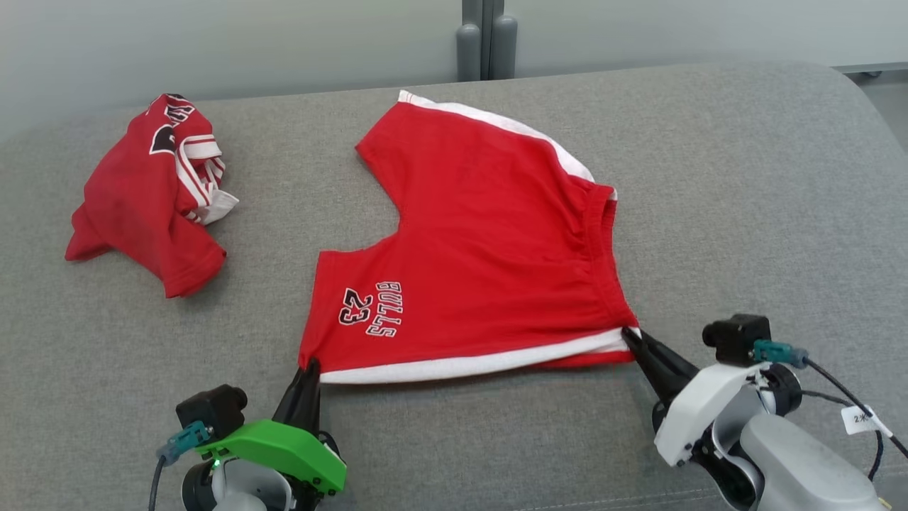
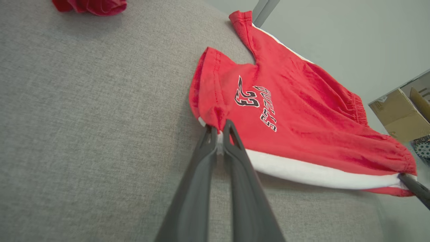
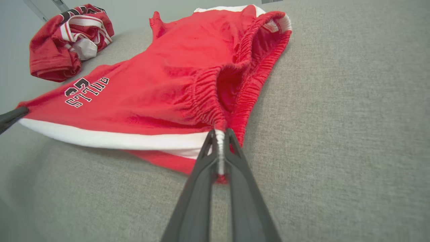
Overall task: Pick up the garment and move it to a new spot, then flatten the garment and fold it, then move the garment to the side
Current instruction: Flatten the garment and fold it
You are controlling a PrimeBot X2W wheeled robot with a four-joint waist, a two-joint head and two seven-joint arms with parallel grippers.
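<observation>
Here: red shorts (image 1: pixel 482 248) spread mid grey woven cushion (image 1: pixel 745 213); soft knit, white stripe along near edge, gathered elastic waistband at right, "BULLS 23" print by left leg hem. Near edge raised slightly, underside hidden. Fingers of left gripper (image 1: pixel 310 365) pinched tight on near hem corner; right gripper (image 1: pixel 631 339) pinched tight on waistband corner. Crumpled red jersey (image 1: pixel 152 191) well apart, far left, print mostly folded under. Cardboard box (image 2: pixel 396 112) cut off in left wrist view.

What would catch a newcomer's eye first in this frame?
The red shorts marked BULLS 23 lie spread on the grey cushion, pinched along their near edge: the left gripper grips the leg-hem corner, the right gripper the waistband corner. A crumpled red garment lies far left.
</observation>
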